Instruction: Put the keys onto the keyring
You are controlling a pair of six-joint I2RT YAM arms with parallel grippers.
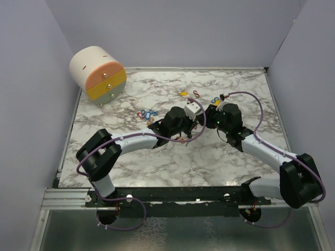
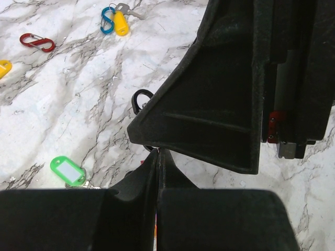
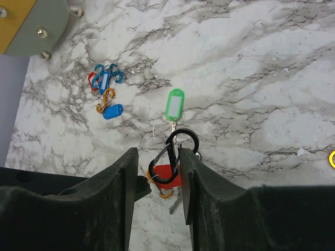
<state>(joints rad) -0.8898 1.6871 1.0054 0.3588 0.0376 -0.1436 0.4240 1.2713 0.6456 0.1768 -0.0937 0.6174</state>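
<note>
A black S-shaped clip hangs between my right gripper's open fingers, against the right-hand one. A red key tag, an orange clip and a metal key sit under it. My left gripper is shut, its tip at the black clip's lower loop; what it pinches is hidden. A green key tag lies just beyond on the marble and also shows in the left wrist view. In the top view the left gripper and right gripper meet at mid-table.
A cluster of blue tags and clips lies at far left. A red clip, a blue clip with a yellow tag and another yellow tag lie farther back. A round drawer toy stands at the back left corner.
</note>
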